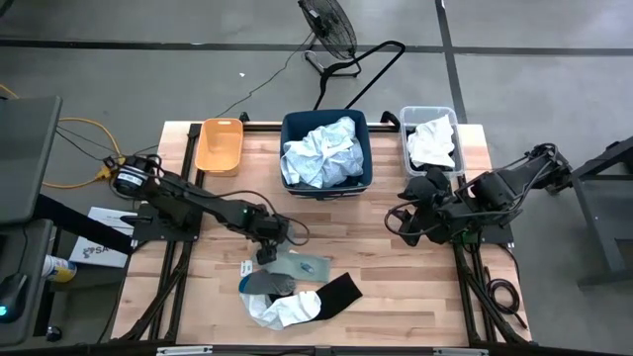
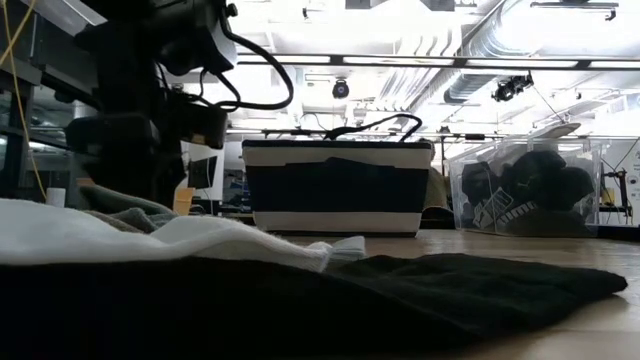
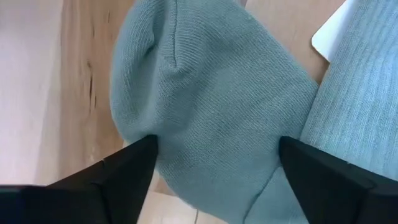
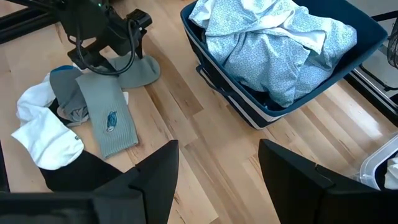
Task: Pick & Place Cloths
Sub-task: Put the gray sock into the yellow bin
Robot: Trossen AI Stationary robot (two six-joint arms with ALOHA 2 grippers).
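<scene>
Cloths lie heaped at the lower centre of the high view: black, white and grey-green pieces overlapping. The left gripper sits low over a grey-green sock, jaws spread to either side of its rounded end, not yet clamped. Closing here may pinch only a fold, or drag neighbouring cloths along. Farther up, the navy bin holds pale blue fabric. The right gripper waits at right, jaws apart, empty.
</scene>
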